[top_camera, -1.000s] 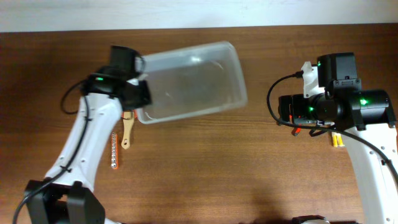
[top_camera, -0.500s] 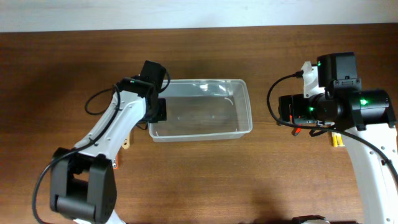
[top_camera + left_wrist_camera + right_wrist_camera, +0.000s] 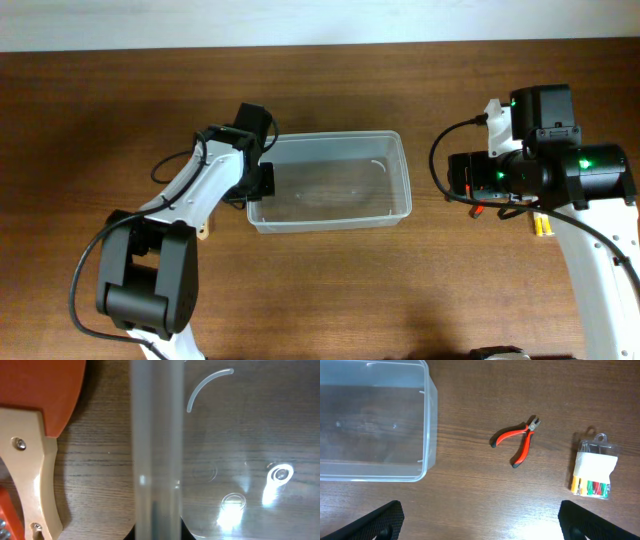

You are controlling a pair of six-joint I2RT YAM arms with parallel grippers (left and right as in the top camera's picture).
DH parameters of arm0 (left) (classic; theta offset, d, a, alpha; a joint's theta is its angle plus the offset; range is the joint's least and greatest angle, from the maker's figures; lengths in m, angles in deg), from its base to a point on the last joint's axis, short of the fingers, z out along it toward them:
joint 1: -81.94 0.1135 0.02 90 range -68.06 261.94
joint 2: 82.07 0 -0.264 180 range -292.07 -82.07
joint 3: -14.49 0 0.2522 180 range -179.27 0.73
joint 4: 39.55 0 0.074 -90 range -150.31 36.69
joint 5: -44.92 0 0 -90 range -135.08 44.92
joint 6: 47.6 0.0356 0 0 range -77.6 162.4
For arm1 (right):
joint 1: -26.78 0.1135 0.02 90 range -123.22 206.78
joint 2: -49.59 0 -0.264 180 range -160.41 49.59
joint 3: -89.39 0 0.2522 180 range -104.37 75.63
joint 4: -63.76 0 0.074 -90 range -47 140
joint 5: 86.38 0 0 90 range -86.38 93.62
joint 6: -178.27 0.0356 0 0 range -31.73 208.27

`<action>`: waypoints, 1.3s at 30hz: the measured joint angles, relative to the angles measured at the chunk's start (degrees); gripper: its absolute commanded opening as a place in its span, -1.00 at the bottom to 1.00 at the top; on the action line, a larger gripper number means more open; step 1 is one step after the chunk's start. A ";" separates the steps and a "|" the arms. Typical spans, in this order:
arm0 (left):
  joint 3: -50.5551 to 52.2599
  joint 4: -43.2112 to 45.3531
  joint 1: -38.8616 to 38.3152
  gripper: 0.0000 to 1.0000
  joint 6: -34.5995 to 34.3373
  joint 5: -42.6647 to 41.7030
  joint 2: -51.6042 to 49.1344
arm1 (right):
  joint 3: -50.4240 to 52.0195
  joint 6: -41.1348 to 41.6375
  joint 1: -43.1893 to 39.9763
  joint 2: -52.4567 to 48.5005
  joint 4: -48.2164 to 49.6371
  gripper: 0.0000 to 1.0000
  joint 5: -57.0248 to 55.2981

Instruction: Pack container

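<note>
The container [image 3: 330,182] is a clear rectangular bin lying flat and empty on the wooden table, square to its edges. My left gripper [image 3: 262,182] is shut on the bin's left rim; in the left wrist view the rim wall [image 3: 155,435] runs up between the two fingertips [image 3: 156,536]. My right gripper [image 3: 458,186] hovers to the right of the bin, open and empty. In the right wrist view its fingers [image 3: 480,530] are spread wide above bare table, with the container [image 3: 375,420] at the upper left.
Red-handled pliers [image 3: 517,442] and a clear packet of coloured bits [image 3: 592,467] lie right of the bin. An orange tool with a wooden handle [image 3: 30,460] lies just left of the bin. The packet's yellow end [image 3: 543,228] shows under the right arm.
The left gripper has swung the container from a tilted, skewed pose down and to the right. It now lies flat and level. The right arm has not moved.
</note>
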 measured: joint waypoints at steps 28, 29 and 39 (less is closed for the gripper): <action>-4.20 -3.32 -0.11 0.58 2.49 4.63 -1.77 | 0.00 0.02 0.00 0.00 0.00 0.97 0.00; -4.90 -3.65 -0.13 0.59 2.67 4.76 -1.77 | 0.00 0.02 0.00 0.00 0.02 0.97 0.00; -8.24 -7.45 0.92 0.85 3.17 8.26 6.99 | -0.17 0.07 0.00 0.00 0.79 0.97 -0.76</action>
